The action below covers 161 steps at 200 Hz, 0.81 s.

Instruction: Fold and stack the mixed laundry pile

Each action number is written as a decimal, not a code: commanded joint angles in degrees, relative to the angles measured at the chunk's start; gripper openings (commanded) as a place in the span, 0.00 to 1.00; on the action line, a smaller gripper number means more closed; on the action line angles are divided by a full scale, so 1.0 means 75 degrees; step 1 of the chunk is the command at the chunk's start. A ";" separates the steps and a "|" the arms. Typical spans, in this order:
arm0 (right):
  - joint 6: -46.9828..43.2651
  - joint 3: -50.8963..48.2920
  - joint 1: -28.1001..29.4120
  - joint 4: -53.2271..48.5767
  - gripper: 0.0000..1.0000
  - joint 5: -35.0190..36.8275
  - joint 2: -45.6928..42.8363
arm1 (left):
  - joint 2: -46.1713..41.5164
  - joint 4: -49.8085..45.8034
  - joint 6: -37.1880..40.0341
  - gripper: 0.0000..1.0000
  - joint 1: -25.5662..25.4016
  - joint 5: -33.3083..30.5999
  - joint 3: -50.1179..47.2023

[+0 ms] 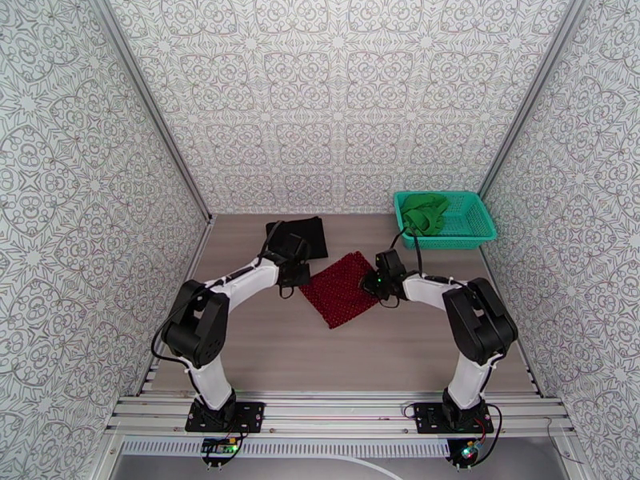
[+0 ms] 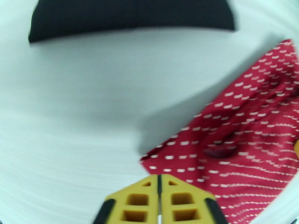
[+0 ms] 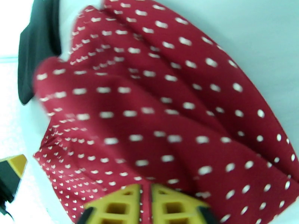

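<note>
Top external view: red dotted cloth (image 1: 342, 290) lying as a diamond in the middle of the table (image 1: 264, 354); black cloth (image 1: 298, 235) flat just behind it, toward the back wall; green garment (image 1: 424, 213) bunched inside the teal basket (image 1: 468, 222) at the far right.
Left gripper (image 1: 294, 275): at the red cloth's left corner. From the left wrist, pads pressed together, the corner apparently nipped at the very tips, and the edge raised enough to throw a shadow.
Right gripper (image 1: 376, 283): at the opposite, right corner. From the right wrist, pads pinched together, with dotted fabric bunched and rising straight into them.
Step in hand: judged a corner-to-corner fold of the red cloth, not yet laid over.
Progress: black piece looks folded, red one held, green one untouched in the basket; roughly a third done.
Risk, slip: thin hold on the left, right at the corner tip; likely to pull free under too much tension between the arms.
Risk, skew: uneven lift or pace on the two sides, leaving a crooked fold with wrinkles trapped inside.
Risk, drag: a low carry toward the back, sweeping red fabric into the black cloth and rumpling it.
Risk, contact: fingers knocking together when bringing the corners to meet.
</note>
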 commanded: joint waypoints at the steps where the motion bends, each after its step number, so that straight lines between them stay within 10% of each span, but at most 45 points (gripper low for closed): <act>1: -0.0880 0.0926 0.0011 -0.0761 0.31 0.0225 -0.0566 | -0.0478 -0.0666 -0.0035 0.36 -0.0528 -0.0270 0.0206; 56: -0.3148 0.2078 -0.0277 -0.2527 0.61 0.0047 -0.0810 | -0.1017 -0.0637 -0.2302 0.99 -0.1187 0.0977 -0.1145; 161: -0.3877 0.1180 -0.0550 -0.2498 0.69 -0.0633 -0.1096 | -0.0297 0.2119 -0.4249 0.93 -0.1153 0.1873 -0.2050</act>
